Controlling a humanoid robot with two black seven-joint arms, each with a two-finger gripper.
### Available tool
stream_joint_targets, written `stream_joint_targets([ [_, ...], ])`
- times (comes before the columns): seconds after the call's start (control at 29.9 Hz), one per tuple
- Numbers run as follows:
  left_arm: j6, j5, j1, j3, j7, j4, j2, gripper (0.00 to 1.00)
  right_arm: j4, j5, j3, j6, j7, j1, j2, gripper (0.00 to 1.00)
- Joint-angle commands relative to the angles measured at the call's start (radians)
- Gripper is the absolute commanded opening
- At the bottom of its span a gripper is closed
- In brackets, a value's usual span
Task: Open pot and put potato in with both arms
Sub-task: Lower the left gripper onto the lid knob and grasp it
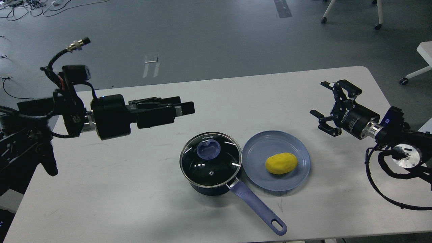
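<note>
A dark pot (pixel 202 189) with a glass lid (pixel 222 165) and a purple knob (pixel 208 150) stands on the white table (pixel 135 189), lid on. Its purple handle (pixel 258 209) points to the front right. A yellow potato (pixel 281 163) lies on a blue plate (pixel 253 148) just right of the pot. My left gripper (pixel 184 108) points right, seen side-on, above and to the left of the lid, and holds nothing. My right gripper (pixel 320 98) is open and empty, right of the plate and farther back.
The table's back edge runs behind both grippers, with grey floor beyond. Chair legs (pixel 378 17) and a white stand (pixel 422 64) are at the far right. Cables (pixel 20 94) lie on the floor at the left.
</note>
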Motion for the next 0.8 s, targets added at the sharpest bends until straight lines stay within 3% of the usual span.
stream_joint_targets([
  [0.0,0.013,0.225,0.003,0.014,0.000,-0.002,-0.043,0.98,0.000,0.000,0.000,0.000,0.000,-0.003,0.001,1.00],
  [0.37,0.065,0.504,0.000,0.111,0.000,0.142,-0.215,0.98,0.000,0.000,-0.001,0.000,0.000,-0.005,0.000,1.00],
  [0.77,0.065,0.523,0.013,0.160,0.000,0.150,-0.250,0.98,0.000,-0.001,-0.006,0.000,0.000,-0.011,0.001,1.00],
])
